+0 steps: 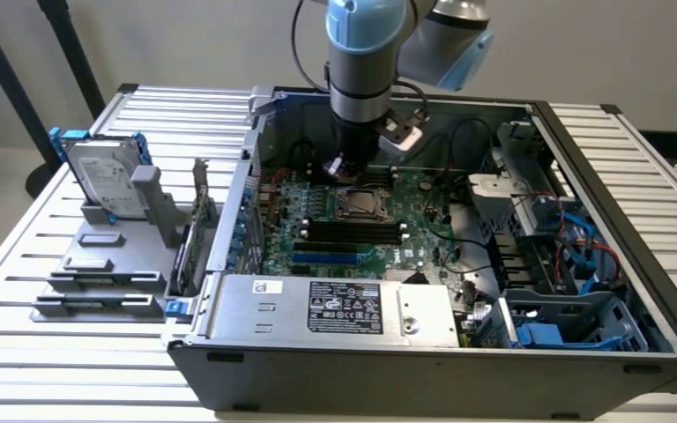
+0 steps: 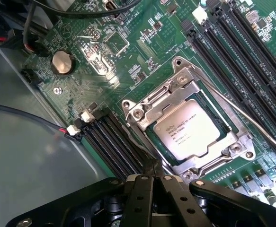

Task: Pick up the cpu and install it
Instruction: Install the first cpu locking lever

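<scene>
Wrist view entry: the cpu (image 2: 193,130) lay seated in its motherboard socket (image 2: 187,120), metal frame around it. My gripper (image 2: 152,176) hung just beside the socket's edge, fingers clenched on nothing. Risk, by my judgement: any downward drift would strike the retention frame (or scuff the chip's lid).

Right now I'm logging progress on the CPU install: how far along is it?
Looks done: the small square silver-topped cpu sits in the metal socket frame on the green motherboard. In hand: nothing; the black gripper is shut and empty, beside the socket. Left: whether the thin retention lever is latched cannot be told.
</scene>
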